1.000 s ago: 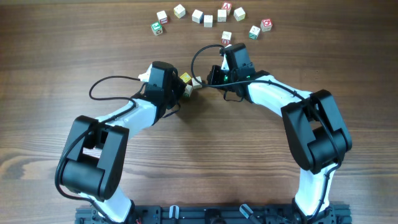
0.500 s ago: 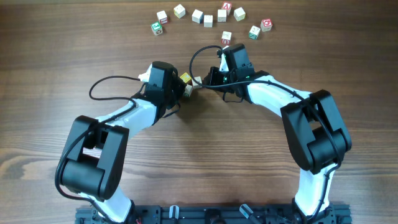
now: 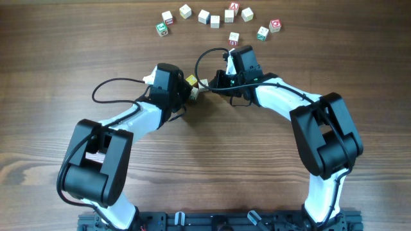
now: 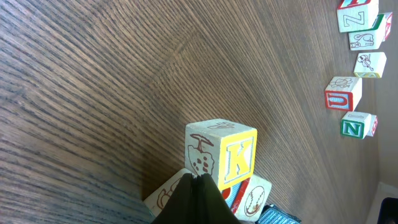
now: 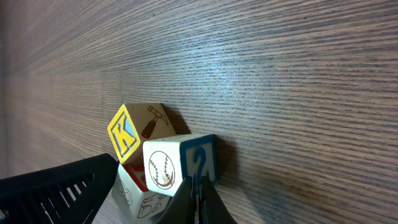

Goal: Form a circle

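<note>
A brown wood-grain table [image 3: 51,58] carries everything here. Along its far side an arc of cubes [image 3: 215,20] curves left to right with its open side facing the robot: the unfinished circle. One lone cube [image 3: 234,38] sits just inside that opening.

Nearer the robot, the two arms meet over a tight cluster. The yellow K cube [image 4: 231,157] is touching the baseball cube [image 5: 166,168], and a third cube [image 5: 134,194] is tucked under them.

The left end effector [image 4: 195,186] is fully closed with nothing in its grip, its joined tips pressed against the K cube from the near-left. The right end effector [image 5: 198,194] is likewise closed and empty, its tips against the baseball cube from the right.

The move to come likely turns on this: the arc lies beyond the cluster, straight away from the robot, with its long axis crosswise. The cluster would therefore have to be nudged outward to close the ring's near side. Both arms are equally close to the cluster, but the right one is nearer the lone cube
</note>
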